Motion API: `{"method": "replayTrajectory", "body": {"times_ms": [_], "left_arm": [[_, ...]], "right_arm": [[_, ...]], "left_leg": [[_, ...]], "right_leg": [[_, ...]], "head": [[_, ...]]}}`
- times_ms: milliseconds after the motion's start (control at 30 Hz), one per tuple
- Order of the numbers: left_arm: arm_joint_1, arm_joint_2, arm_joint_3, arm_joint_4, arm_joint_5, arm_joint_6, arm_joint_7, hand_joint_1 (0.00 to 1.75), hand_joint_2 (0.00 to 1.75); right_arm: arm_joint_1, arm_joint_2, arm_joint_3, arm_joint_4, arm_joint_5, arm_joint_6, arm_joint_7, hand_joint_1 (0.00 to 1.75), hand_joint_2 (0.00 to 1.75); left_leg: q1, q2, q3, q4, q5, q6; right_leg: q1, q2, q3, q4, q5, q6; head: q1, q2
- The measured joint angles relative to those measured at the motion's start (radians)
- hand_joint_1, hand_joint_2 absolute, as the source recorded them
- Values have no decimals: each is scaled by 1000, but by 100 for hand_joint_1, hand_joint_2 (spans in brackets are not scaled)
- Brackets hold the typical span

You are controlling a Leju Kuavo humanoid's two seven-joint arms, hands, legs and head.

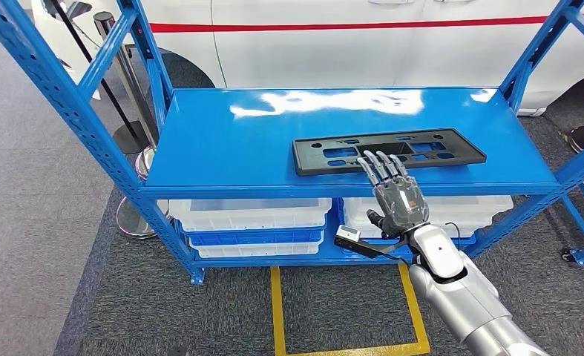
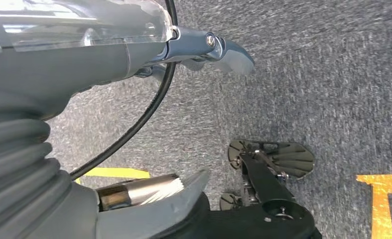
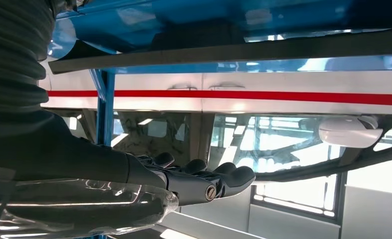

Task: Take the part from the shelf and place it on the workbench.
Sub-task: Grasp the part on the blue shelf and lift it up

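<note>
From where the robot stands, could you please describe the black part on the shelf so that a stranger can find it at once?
Look at the blue metal shelf in front of the white car. On its top board, toward the right, lies the black flat plate, long and rectangular with cut-out slots. The right hand reaches toward its near edge; nothing else lies on that board, and the white bins sit below.

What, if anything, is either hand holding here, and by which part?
Nothing is held. The right hand reaches, fingers spread, toward the near edge of the black plastic part on the blue shelf; the left hand hangs over carpet.
</note>
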Motion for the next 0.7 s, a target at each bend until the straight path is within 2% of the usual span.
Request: {"method": "replayTrajectory", "body": {"times_ms": [333,400,500,533,567,633,667,700], "left_arm": [[-1,0,0,0,-13,-10,-3,0,0],[-1,0,0,0,-16,-10,-5,0,0],[-2,0,0,0,-17,-12,-6,0,0],[-2,0,0,0,-17,-12,-6,0,0],[-2,0,0,0,-17,-12,-7,0,0],[-3,0,0,0,-17,-12,-8,0,0],[-2,0,0,0,-18,-12,-9,0,0],[-1,0,0,0,-18,-12,-10,0,0]], "right_arm": [[0,4,9,0,-11,15,1,0,175],[0,4,9,0,-12,15,1,0,175],[0,4,9,0,-13,15,1,0,175],[-2,4,9,0,-13,15,1,0,175],[-3,4,10,0,-13,15,1,0,175],[-2,3,10,1,-15,15,2,0,175],[1,3,10,2,-15,16,2,0,175],[3,3,10,2,-16,16,2,0,175]], "left_leg": [[-8,0,-2,4,-3,4],[-11,0,-4,2,-4,10],[-6,0,10,-18,-6,29],[-4,0,19,-24,-6,34],[-4,1,24,-28,-6,37],[-5,2,28,-28,-9,40],[-6,1,31,-28,-13,40],[-6,1,37,-27,-18,40]], "right_leg": [[-6,0,0,-4,2,5],[-8,0,1,-3,5,11],[-10,-2,-6,27,8,21],[-10,-4,-24,59,-5,20],[-9,-5,-56,110,-27,19],[-5,-7,-143,237,-70,18],[-3,-7,-180,279,-74,17],[-2,-7,-202,287,-57,14]], "head": [[0,0],[0,0],[1,0],[1,0],[2,0],[2,0],[2,0],[2,0]]}}
